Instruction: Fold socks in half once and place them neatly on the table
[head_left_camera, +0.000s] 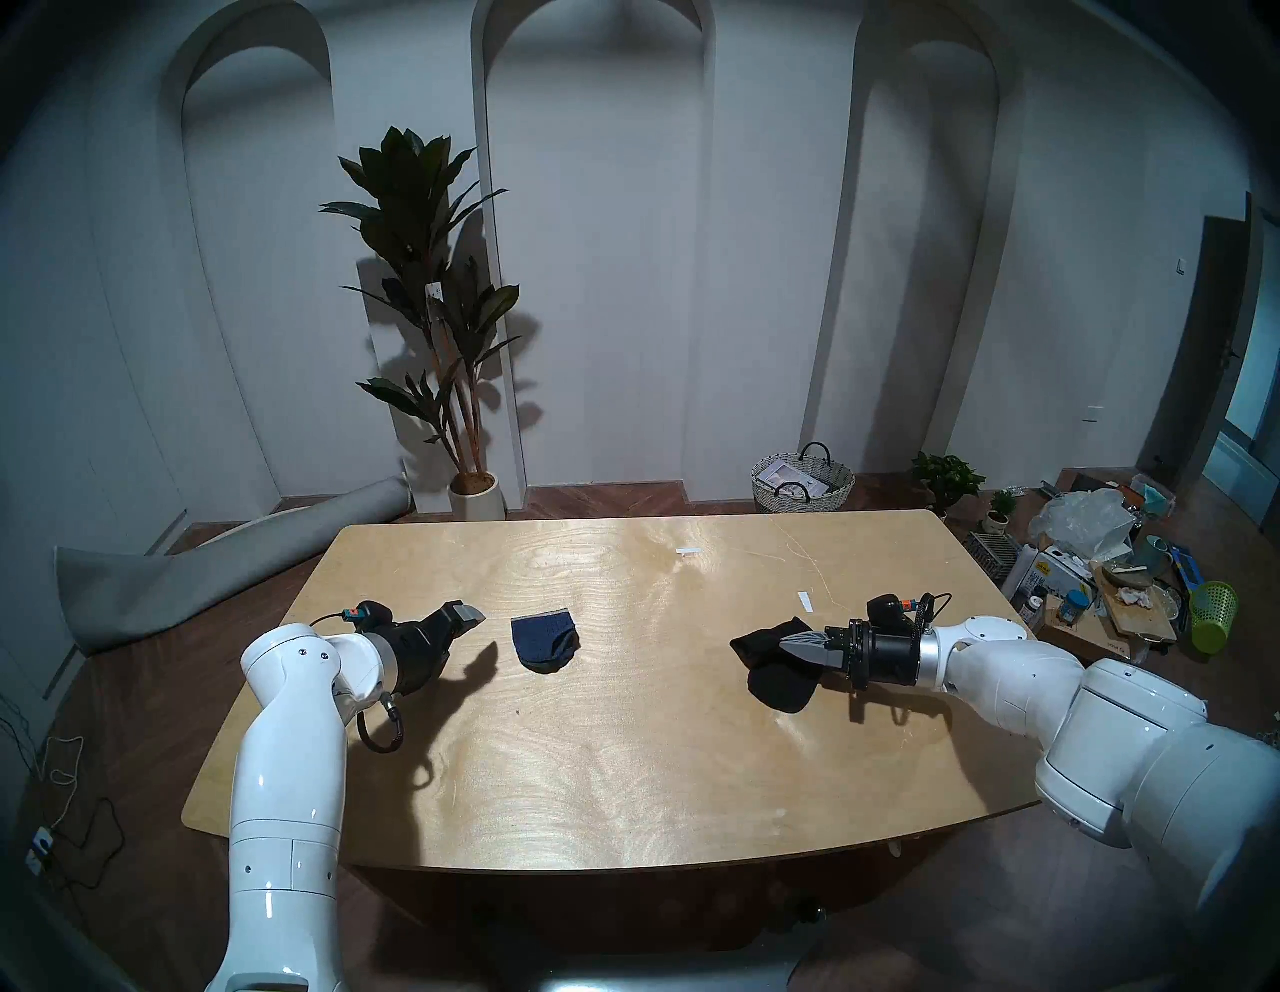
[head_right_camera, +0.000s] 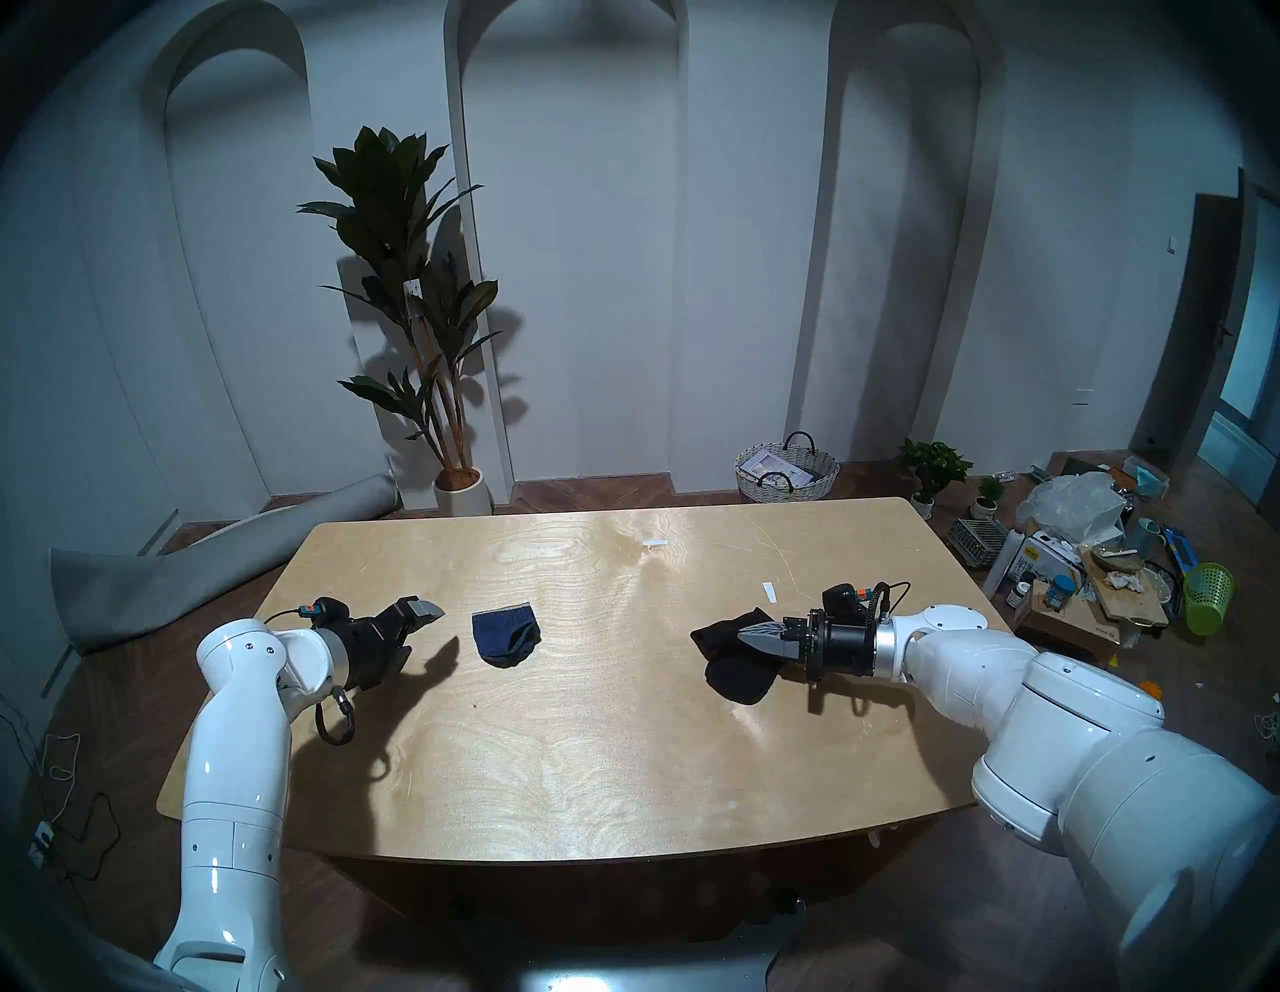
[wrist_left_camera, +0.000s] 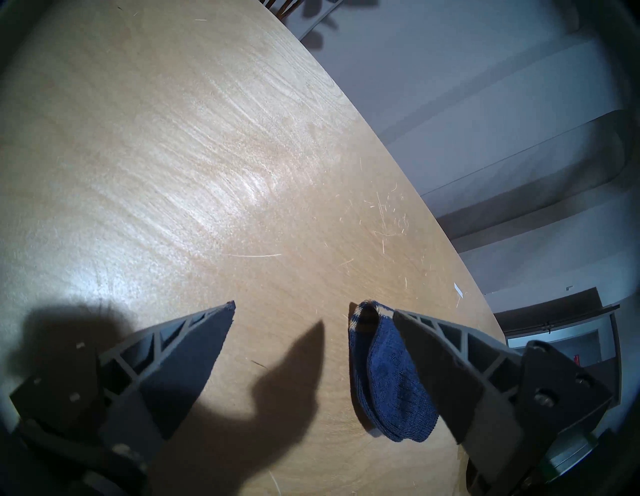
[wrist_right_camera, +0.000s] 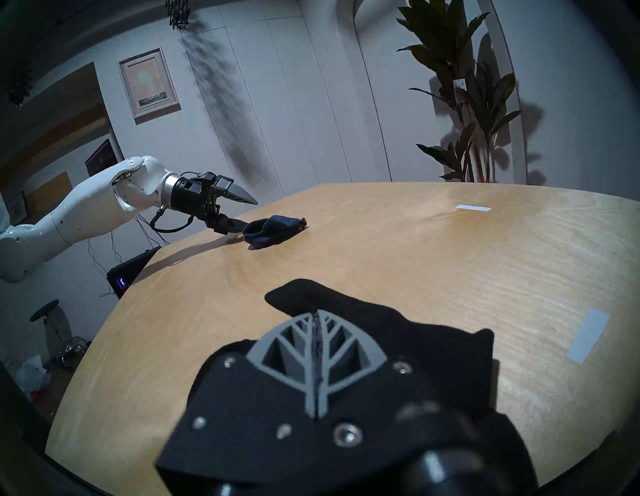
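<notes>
We saw the left claw (wrist_left_camera: 313, 308) wide open and holding nothing, hanging just above the tabletop (head_left_camera: 623, 727) right beside the blue sock (head_left_camera: 545, 642), which lay folded on the wood toward the left side. We saw the right claw (head_left_camera: 789, 645) squeezed tight, its two grey fingers (wrist_right_camera: 317, 350) pressed together on the black sock (head_left_camera: 774, 666), which sat bunched up on the right side. We could not tell if the pinched part was lifted off the wood.
</notes>
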